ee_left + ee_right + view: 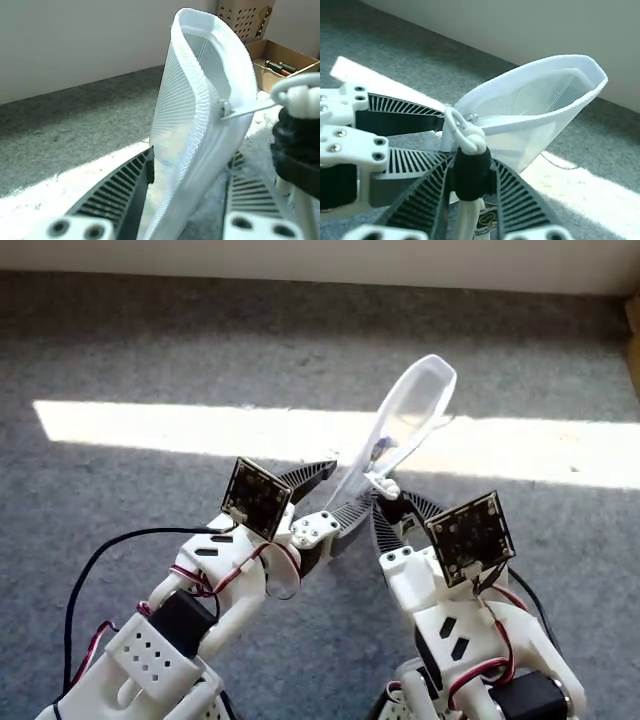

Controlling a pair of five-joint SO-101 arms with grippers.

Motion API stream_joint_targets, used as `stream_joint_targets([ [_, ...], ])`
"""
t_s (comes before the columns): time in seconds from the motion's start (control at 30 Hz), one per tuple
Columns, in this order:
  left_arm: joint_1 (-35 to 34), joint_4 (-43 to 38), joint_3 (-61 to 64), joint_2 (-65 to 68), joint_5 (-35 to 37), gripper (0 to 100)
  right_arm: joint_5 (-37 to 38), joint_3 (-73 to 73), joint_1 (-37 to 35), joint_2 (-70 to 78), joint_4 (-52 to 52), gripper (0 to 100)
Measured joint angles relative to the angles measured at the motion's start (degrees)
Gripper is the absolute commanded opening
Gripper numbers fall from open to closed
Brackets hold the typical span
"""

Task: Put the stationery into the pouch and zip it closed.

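A white mesh pouch (405, 415) stands tilted up off the grey carpet, its mouth gaping at the top end (555, 82). My left gripper (352, 485) is open around the pouch's lower part, its ribbed fingers (117, 192) on both sides of the mesh (200, 125). My right gripper (390, 502) is right beside it, shut on the zipper pull's black toggle (470, 172), which has a white bead and loop (462, 132). The metal slider (227, 107) sits partway along the zip. A small dark thing (378, 448) shows faintly through the mesh; I cannot tell what it is.
Grey carpet lies all around, with a bright band of sunlight (150, 430) across it. A pale wall runs along the far edge. An open cardboard box (282, 57) with small items and a perforated box (245, 17) stand off to one side.
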Motion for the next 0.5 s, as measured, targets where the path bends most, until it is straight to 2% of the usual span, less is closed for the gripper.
stream_joint_targets([
  [0.13, 0.09, -0.26, 0.00, 0.00, 0.00, 14, 0.00, 0.00, 0.00, 0.00, 0.00, 0.5],
  [0.27, 1.41, -2.73, 0.09, 0.00, 0.00, 12, 0.00, 0.00, 0.00, 0.09, 0.00, 0.5],
  [0.5, 3.25, -11.60, 4.31, 0.00, 0.00, 10, 0.00, 0.00, -0.09, 0.00, 1.41, 0.5],
])
